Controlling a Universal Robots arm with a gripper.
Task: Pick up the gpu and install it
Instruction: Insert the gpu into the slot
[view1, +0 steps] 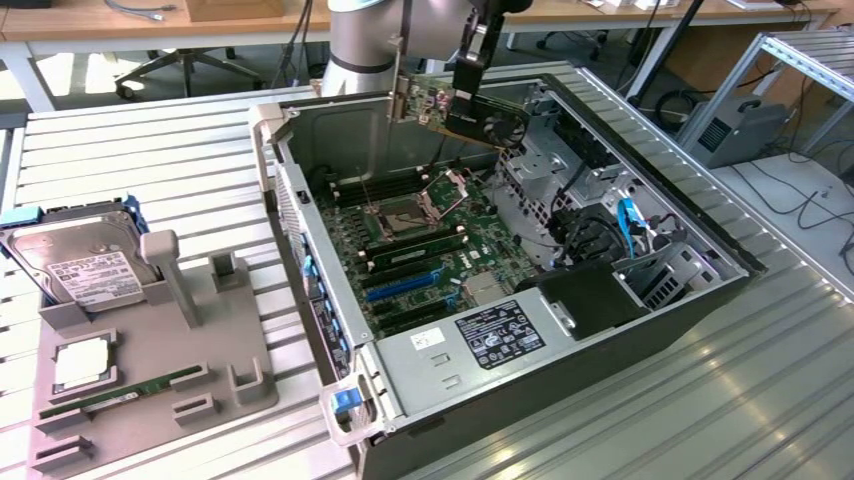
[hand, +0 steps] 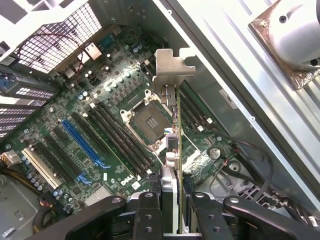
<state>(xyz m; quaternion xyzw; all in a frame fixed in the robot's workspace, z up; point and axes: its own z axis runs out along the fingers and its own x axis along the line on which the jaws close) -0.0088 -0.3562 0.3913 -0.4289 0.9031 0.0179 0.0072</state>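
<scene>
The gpu (view1: 461, 112) hangs in the upper middle of the exterior view, above the open computer case (view1: 300, 215), grasped along its top edge by the end effector (view1: 470, 92). Its silver bracket (hand: 172, 67) sits over the CPU socket (hand: 150, 122). The blue slot (hand: 82, 142) lies off to one side, seemingly angled to the card's long axis.

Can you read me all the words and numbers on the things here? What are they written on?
No text here can be read for sure.
White label on the hard drive: print too small.
Black label on the power supply: too small.
White sticker beside it: too small.
Strip label on the RAM stick: blurred.
White marks on the motherboard: blurred.
The gpu: no readable print.
</scene>
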